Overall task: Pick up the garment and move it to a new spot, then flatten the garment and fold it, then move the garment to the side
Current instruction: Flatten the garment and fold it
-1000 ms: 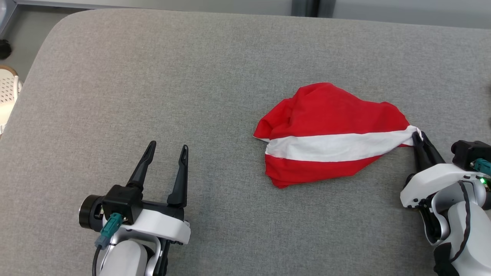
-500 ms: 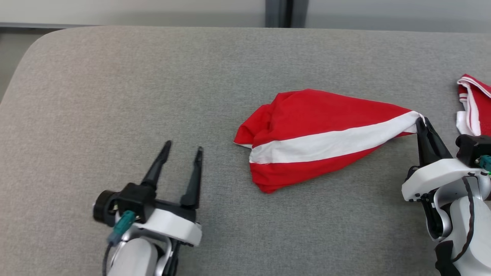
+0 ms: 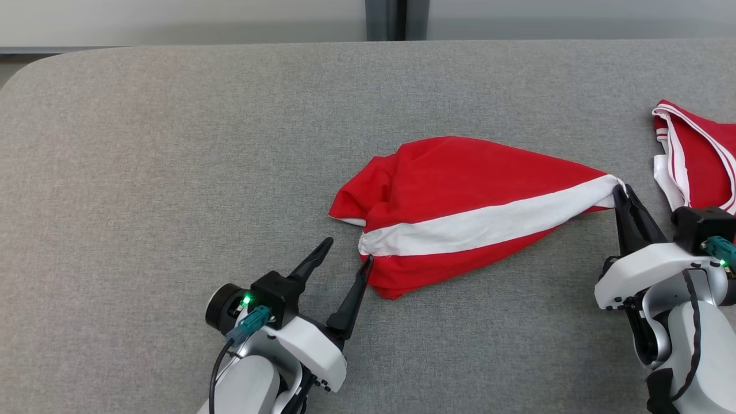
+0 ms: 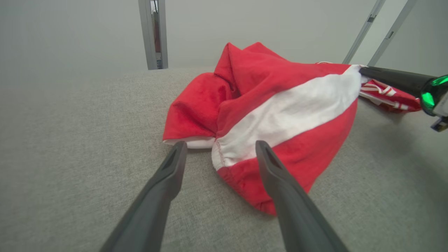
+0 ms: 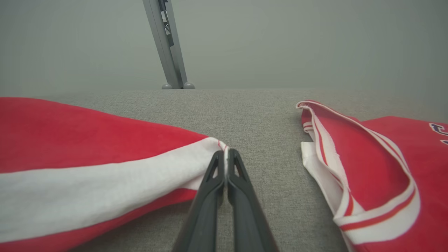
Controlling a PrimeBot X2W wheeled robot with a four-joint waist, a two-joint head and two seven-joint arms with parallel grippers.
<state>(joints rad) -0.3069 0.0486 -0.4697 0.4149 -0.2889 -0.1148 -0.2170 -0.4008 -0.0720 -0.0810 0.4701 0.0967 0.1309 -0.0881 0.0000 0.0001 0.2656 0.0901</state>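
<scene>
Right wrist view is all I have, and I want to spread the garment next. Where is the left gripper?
Observer: The left gripper is at the garment's opposite end, by the hem where the white stripe stops.
Operator: Does it have hold of the cloth?
Observer: No, its jaws are open. In the left wrist view, the stripe's end lies between the fingertips.
Operator: Is the cloth flat at that end?
Observer: No. A red fold bunches up there, on the far side of the stripe.
</scene>
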